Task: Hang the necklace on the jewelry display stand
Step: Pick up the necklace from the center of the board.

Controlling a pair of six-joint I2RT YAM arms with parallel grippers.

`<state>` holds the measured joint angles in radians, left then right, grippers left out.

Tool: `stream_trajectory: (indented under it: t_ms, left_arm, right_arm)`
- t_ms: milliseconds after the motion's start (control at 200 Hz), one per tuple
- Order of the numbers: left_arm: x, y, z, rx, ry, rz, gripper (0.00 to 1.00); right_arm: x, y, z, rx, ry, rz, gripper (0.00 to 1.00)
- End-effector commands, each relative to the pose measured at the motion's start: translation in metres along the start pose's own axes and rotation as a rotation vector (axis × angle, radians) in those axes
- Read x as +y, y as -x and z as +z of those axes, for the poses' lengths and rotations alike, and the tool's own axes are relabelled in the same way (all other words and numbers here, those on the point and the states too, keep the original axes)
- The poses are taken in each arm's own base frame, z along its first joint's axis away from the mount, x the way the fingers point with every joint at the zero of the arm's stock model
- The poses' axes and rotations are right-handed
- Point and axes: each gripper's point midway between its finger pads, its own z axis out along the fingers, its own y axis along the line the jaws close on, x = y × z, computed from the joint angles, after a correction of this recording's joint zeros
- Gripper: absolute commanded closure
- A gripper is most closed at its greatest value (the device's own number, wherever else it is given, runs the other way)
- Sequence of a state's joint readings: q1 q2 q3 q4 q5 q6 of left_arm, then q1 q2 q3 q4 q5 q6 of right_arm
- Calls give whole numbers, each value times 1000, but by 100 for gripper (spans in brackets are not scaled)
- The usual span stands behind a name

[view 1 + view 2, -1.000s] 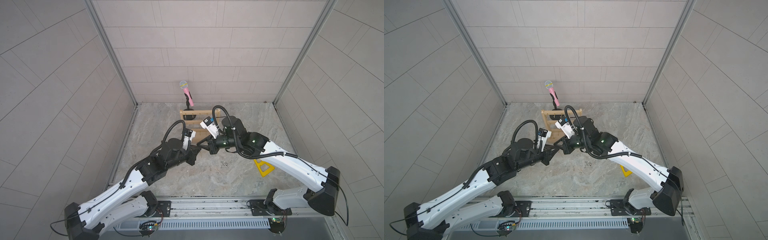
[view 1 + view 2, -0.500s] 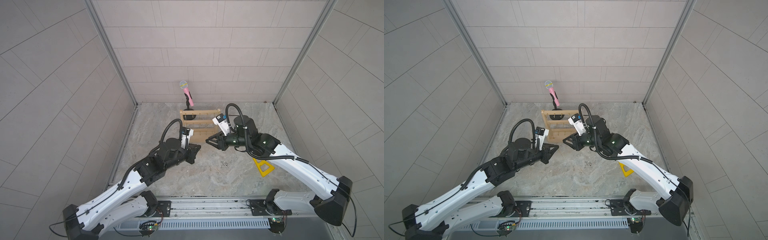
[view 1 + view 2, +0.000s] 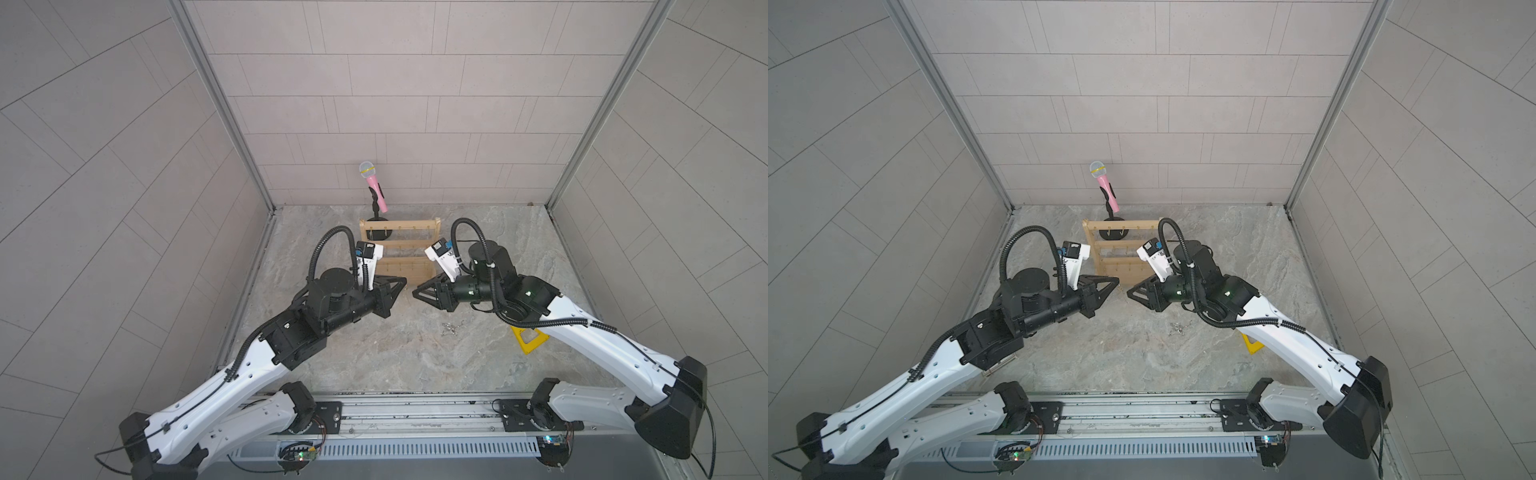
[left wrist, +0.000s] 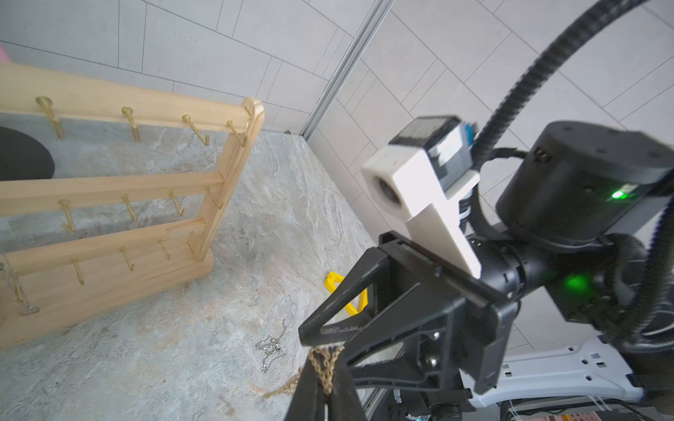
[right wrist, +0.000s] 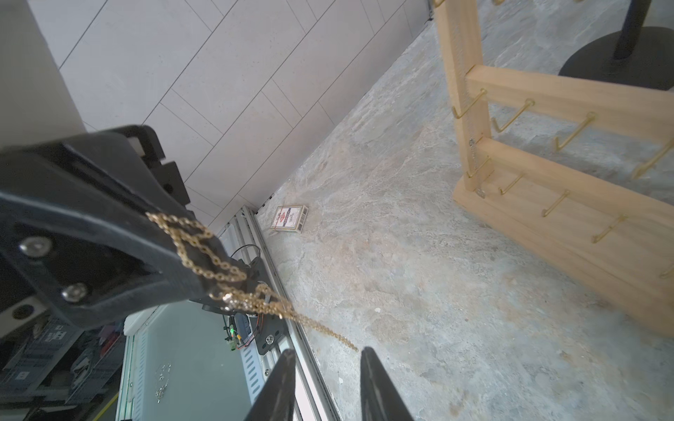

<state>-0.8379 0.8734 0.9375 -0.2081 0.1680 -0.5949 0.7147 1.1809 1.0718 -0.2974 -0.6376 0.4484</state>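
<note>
The necklace (image 4: 325,364), a fine gold chain, is pinched between the tips of my left gripper (image 4: 324,392), which is shut on it. In the right wrist view the chain (image 5: 204,248) lies draped over the left gripper's fingers (image 5: 171,262), with a loose end trailing down. My right gripper (image 5: 328,361) is open with nothing between its fingers, a short way from that end. In both top views the left gripper (image 3: 401,282) and right gripper (image 3: 417,293) face each other just in front of the jewelry display stand (image 3: 399,245), a light wooden rack with brass hooks (image 4: 131,122).
A silver chain (image 3: 451,328) lies on the stone floor under the right arm, beside a yellow frame piece (image 3: 530,338). A pink microphone (image 3: 374,187) on a black stand is behind the rack. A small printed box (image 5: 290,218) lies near the left wall. Another chain (image 4: 14,288) hangs from the rack.
My right gripper has opened and drawn back to the right, away from the left gripper. The left gripper stays shut on the gold chain and has shifted slightly.
</note>
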Motion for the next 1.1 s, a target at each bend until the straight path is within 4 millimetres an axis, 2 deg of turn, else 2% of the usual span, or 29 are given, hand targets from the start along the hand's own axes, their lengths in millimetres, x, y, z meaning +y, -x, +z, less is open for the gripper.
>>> stream_trajectory:
  t_ms: [0,180,515,680,931,1096]
  left_arm:
    - [-19,24,-11,-60,-60,-14,93]
    - [-25,25,-10,-54,-85,-29,93]
    - [-27,26,-15,-44,-82,-27,92]
    - [-24,27,-18,-52,-64,-27,92]
    - [-29,31,-19,-56,-77,-27,92]
    - [-30,32,-20,-53,-80,-28,92]
  right_arm:
    - [22,13,-8,-62,73,-68,70]
    - [29,19,-6,-86,91,-87,73]
    - [33,24,1,-105,108,-102,92]
    - [32,23,-1,-110,91,-102,94]
    - [41,24,1,-114,135,-116,87]
    - [41,23,6,-111,137,-116,89]
